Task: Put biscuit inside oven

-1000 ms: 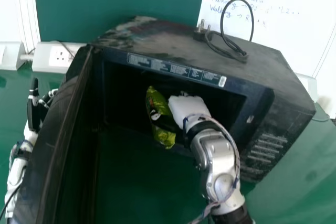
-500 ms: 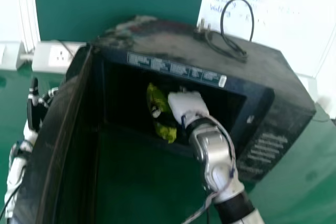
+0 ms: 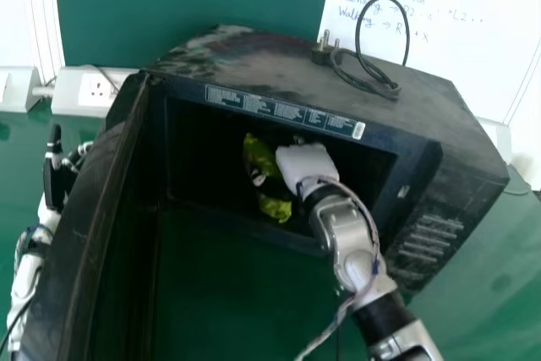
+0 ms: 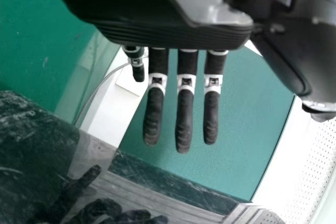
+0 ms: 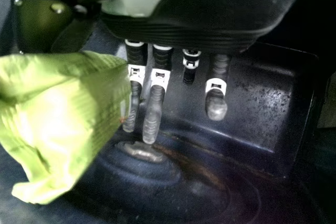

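Observation:
My right hand (image 3: 306, 165) is inside the open black oven (image 3: 182, 162), with the green biscuit packet (image 3: 275, 207) at its left side. In the right wrist view the packet (image 5: 58, 124) is pinched at the thumb side of my right hand (image 5: 153, 121); it covers much of the thumb, and its edge meets the nearest finger. The other fingers extend over the oven's dark floor. My left hand (image 3: 56, 179) stays outside, left of the oven door, and its fingers (image 4: 184, 119) are straight and empty in the left wrist view (image 4: 152, 11).
The oven door (image 3: 89, 234) stands open on the left, between my left hand and the cavity. A black cable with a plug (image 3: 369, 80) lies on the oven's top. Wall sockets (image 3: 95, 90) and a whiteboard (image 3: 448, 31) are behind.
My right hand and the packet have shifted together slightly to the right and farther into the oven. The right forearm has swung rightward. The left arm has not moved.

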